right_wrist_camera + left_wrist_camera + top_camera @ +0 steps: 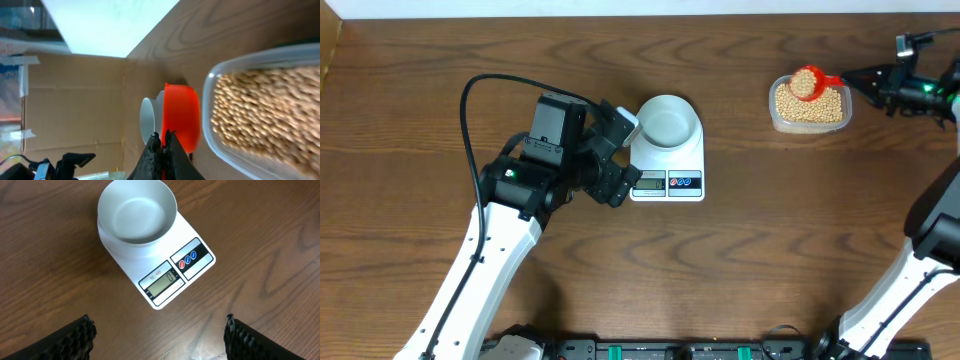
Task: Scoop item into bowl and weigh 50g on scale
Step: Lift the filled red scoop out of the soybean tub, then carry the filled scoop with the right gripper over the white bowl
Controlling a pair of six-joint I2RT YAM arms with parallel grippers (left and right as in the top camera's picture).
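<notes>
My right tool (163, 141) clenches the orange scoop (182, 117), full of beans (807, 84), over the tub (773, 103) near the worktop's (770, 250) far right corner. My left tool (159, 327) hangs released beside the scale (691, 160) toward the far edge, empty bowl (667, 122) on it

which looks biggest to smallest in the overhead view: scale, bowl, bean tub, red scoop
1. scale
2. bean tub
3. bowl, close to the tub, so that pair is unsure
4. red scoop, clearly smallest
</notes>
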